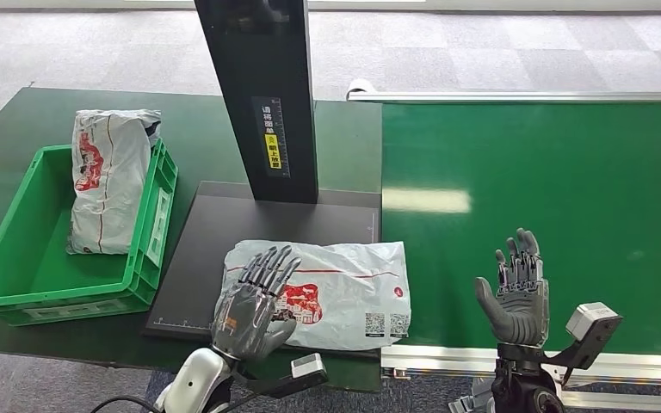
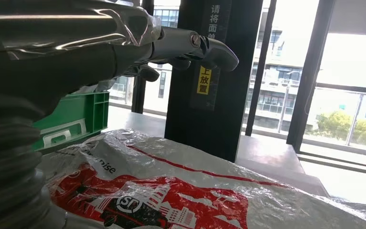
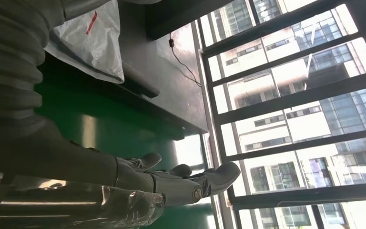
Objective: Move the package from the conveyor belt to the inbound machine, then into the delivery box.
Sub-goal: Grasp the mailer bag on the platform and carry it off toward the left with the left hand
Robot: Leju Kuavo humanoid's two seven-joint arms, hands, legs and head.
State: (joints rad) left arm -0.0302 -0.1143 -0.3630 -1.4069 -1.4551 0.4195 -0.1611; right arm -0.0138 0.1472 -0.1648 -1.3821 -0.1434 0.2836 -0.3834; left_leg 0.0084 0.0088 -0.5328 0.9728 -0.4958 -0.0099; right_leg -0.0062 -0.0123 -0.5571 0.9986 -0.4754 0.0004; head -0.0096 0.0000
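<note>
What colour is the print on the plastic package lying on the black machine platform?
Red print on the white plastic package, with a thin red line; the left wrist view shows it best.

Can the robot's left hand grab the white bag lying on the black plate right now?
Probably yes. The left hand is open, right above the near left part of the white bag on the black plate. Nothing lies between them, and the tall black post stands further back.

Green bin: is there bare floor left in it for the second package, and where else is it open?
The bin has bare floor on its near half, below the bag leaning on its far wall. The belt is bare. The scanner plate is crowded: package under the left hand.
</note>
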